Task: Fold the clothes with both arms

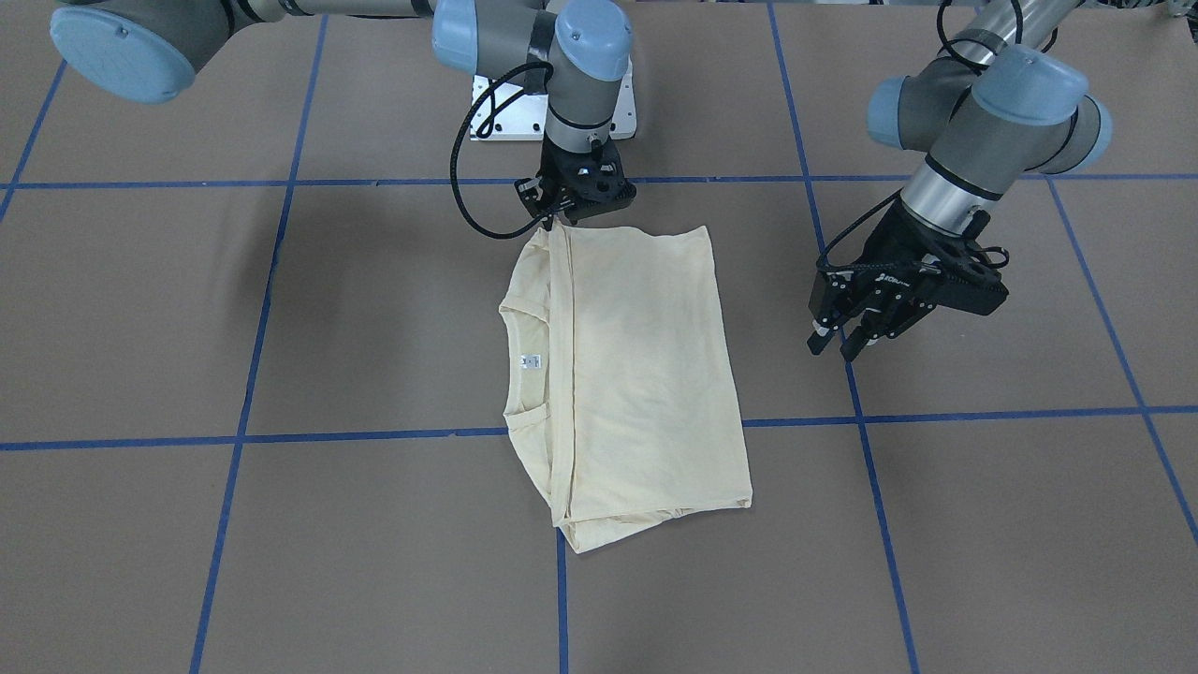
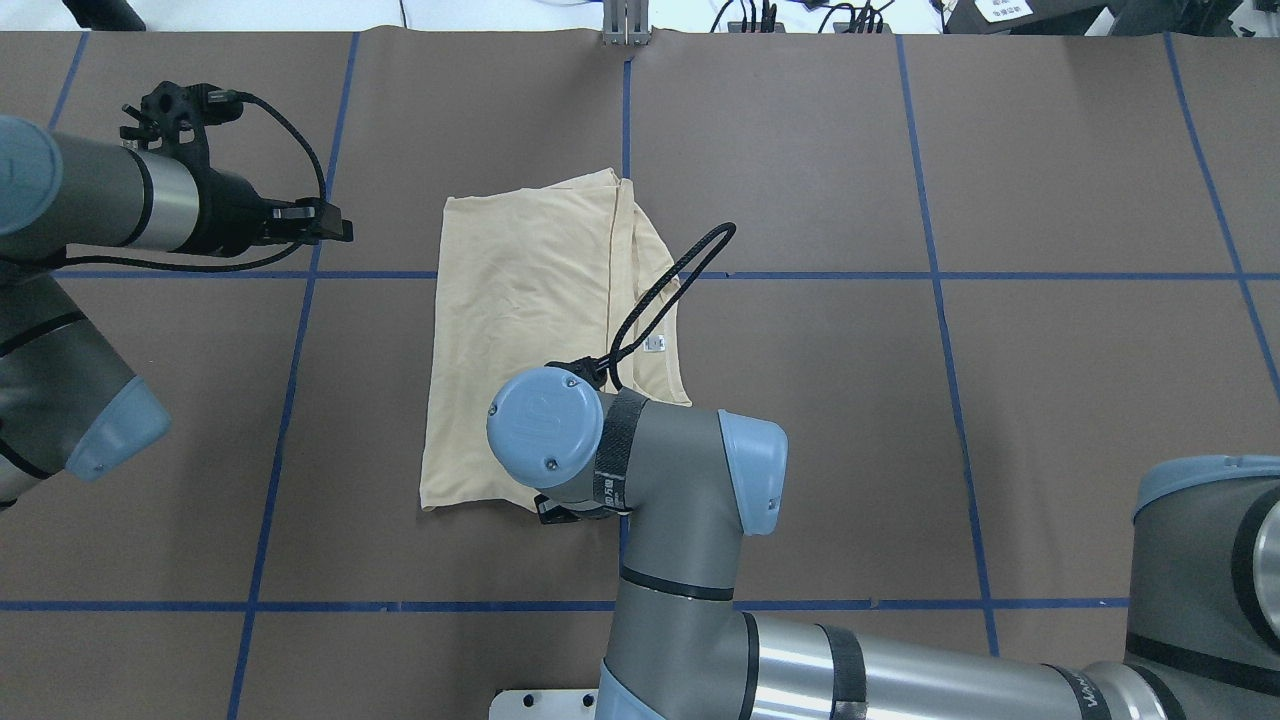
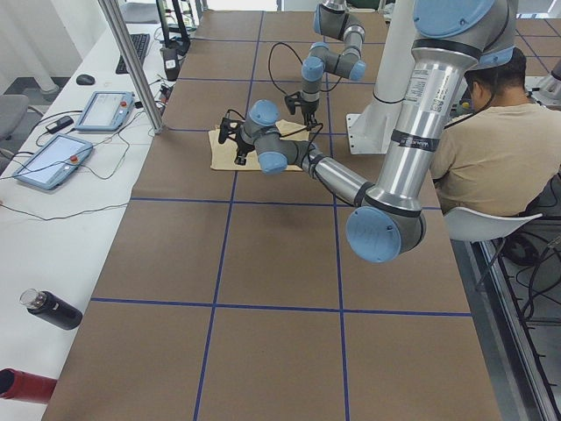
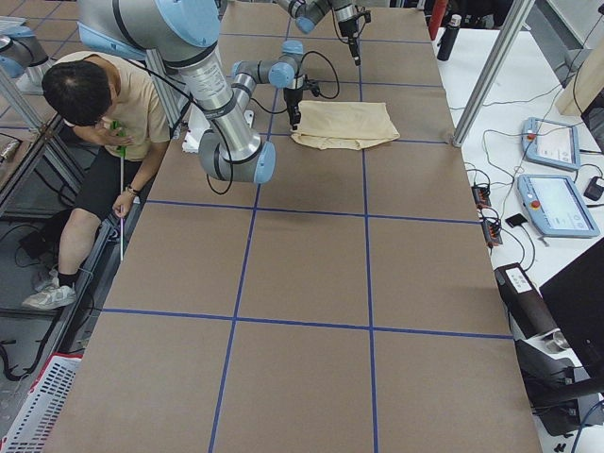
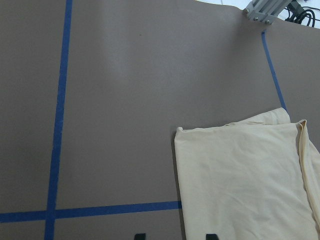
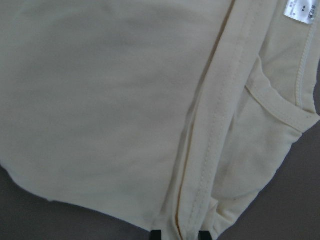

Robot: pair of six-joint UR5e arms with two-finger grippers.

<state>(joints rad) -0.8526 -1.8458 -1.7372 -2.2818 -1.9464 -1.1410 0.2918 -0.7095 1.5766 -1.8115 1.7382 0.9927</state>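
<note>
The cream T-shirt (image 1: 636, 374) lies folded flat on the bench (image 1: 983, 524). Our left fingers (image 1: 824, 328) hang beside it, spread wide, holding nothing. Our right fingers (image 6: 156, 235) straddle its corner nearest the robot's base, narrowly parted around the hem — whether they pinch it, we cannot tell.

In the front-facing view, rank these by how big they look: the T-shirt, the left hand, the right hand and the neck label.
1. T-shirt, by far the largest.
2. left hand. It may look bigger only because it is nearer the camera, so its lead over the right is unsure.
3. right hand, at the shirt's corner.
4. neck label, the smallest.
</note>
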